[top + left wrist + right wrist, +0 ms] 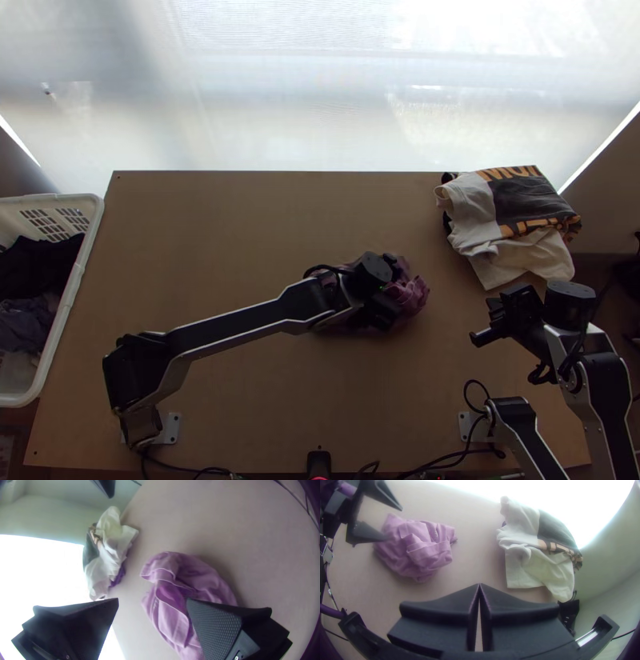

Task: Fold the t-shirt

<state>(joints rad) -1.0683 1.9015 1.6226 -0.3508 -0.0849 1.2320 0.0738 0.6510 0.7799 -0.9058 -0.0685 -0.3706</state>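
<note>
The left pincer [390, 290] is released, its two wide black fingers spread apart over the crumpled purple t-shirt [414, 294]. It grasps nothing; whether either finger touches the cloth I cannot tell. The t-shirt lies bunched on the wooden surface [216, 248], right of the middle, with soft folds and stitched seams uppermost.

To the right of it, the right pincer [478, 338] is clenched on nothing, its fingertips meeting, above the right part of the surface.

Farther off, at the far right corner, sits a loose pile of clothes [520, 210]: cream cloth, a dark panel with orange lettering, and some purple showing at its edge. One cream piece droops toward the near side.

Well apart on the left, beside the surface, stands a white basket [94, 210] holding black cloth [40, 260] and blue-grey cloth [24, 324]. Dark cables [460, 458] run along the near edge.
</note>
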